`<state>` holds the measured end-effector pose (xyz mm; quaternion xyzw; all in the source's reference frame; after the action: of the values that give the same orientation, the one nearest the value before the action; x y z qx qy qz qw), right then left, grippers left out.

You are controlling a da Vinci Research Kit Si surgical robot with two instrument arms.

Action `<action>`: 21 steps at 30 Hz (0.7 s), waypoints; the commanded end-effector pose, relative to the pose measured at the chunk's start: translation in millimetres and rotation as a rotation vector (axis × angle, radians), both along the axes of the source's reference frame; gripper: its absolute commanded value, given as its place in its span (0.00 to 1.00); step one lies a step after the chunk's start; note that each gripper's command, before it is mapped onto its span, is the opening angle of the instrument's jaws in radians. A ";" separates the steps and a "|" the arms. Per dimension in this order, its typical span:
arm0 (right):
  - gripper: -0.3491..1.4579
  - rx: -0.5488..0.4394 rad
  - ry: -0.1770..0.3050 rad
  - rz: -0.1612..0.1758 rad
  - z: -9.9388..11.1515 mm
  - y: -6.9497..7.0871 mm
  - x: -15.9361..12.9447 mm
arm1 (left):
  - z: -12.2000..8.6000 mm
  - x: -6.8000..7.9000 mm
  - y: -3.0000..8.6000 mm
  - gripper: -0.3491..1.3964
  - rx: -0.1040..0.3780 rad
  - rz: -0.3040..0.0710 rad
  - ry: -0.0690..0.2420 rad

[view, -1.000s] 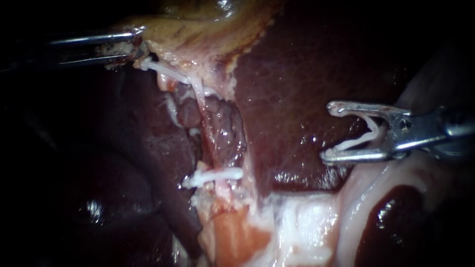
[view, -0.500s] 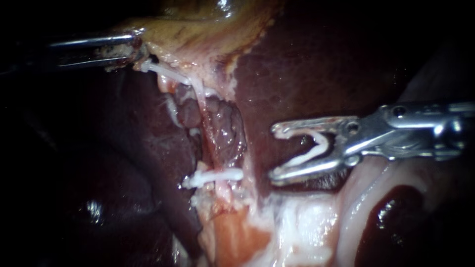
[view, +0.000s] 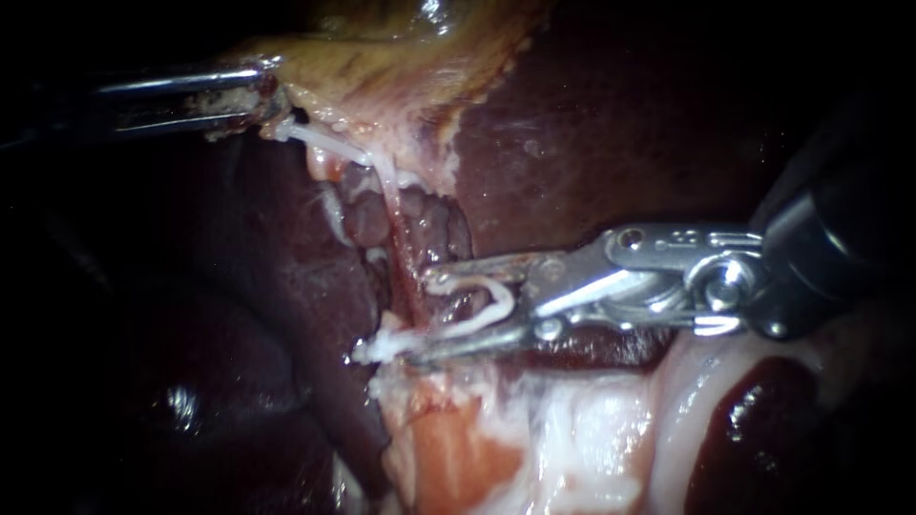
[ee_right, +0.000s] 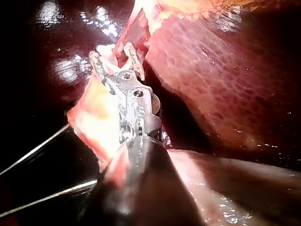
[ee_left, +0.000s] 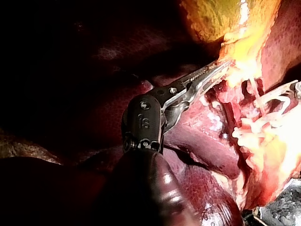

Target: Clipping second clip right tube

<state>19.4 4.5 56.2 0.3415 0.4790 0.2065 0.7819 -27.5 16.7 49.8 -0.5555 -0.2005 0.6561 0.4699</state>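
Jaws wide, right instrument (view: 420,318) holds an open clip (view: 489,303) at the tube (view: 391,205), beside a set clip (view: 382,345); left wrist view shows left instrument (ee_left: 225,63) pinching gallbladder (ee_left: 211,19)

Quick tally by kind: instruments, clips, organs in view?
Instruments: 2 (left instrument, right instrument)
Clips: 3 (open clip held in the right jaws, two closed clips on tissue)
Organs: 2 (liver, gallbladder)
Total: 7
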 end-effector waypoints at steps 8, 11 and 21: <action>0.46 0.069 0.053 0.062 0.1 -0.4 1.3 | 0.0 -0.1 0.0 0.00 0.000 0.001 -0.001; 0.47 0.112 0.087 0.062 -0.4 -0.7 1.4 | 0.0 -0.2 0.0 0.00 0.000 0.001 -0.001; 0.46 0.248 0.220 0.039 -4.0 -1.3 1.9 | 0.0 -0.1 0.0 0.00 0.000 0.001 -0.001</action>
<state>21.3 3.3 52.0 0.4495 0.5401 0.2375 0.6707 -27.6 16.8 49.7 -0.5556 -0.2010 0.6561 0.4695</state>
